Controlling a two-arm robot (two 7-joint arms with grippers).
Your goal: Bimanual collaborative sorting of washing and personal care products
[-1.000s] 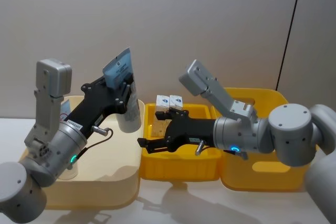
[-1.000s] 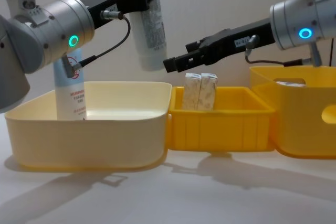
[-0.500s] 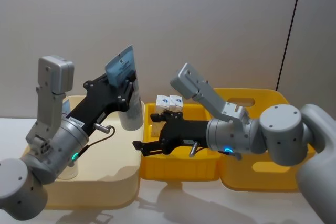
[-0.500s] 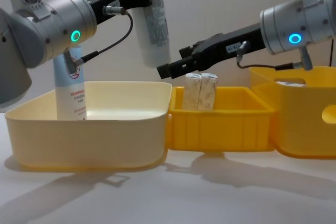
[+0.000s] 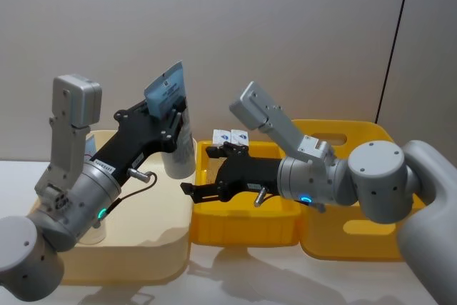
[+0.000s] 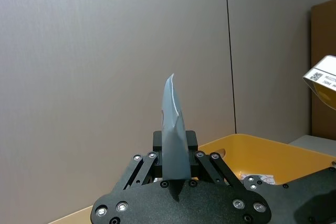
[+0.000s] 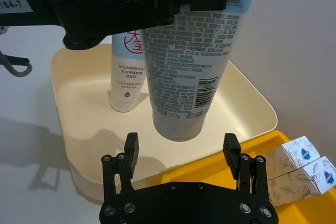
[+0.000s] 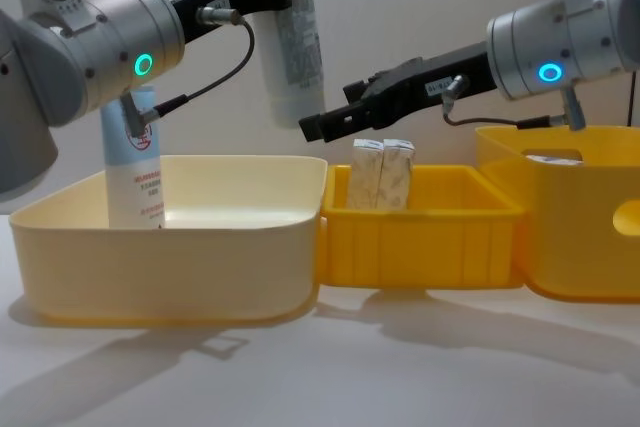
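The left gripper (image 5: 170, 114) is clamped near the crimped end of a pale-blue squeeze tube (image 7: 184, 72) hanging cap-down, and the right gripper (image 7: 180, 141) waits spread wide just below the cap, apparently for a handover: next, its fingers must straddle the tube body and close.

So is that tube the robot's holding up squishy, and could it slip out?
Probably squishy: the left gripper pinches the tube near its flat crimped end. It likely won't slip, as it hangs straight, cap down, close to the open right gripper. On its round cap it could stand, like the other tube in the cream bin.
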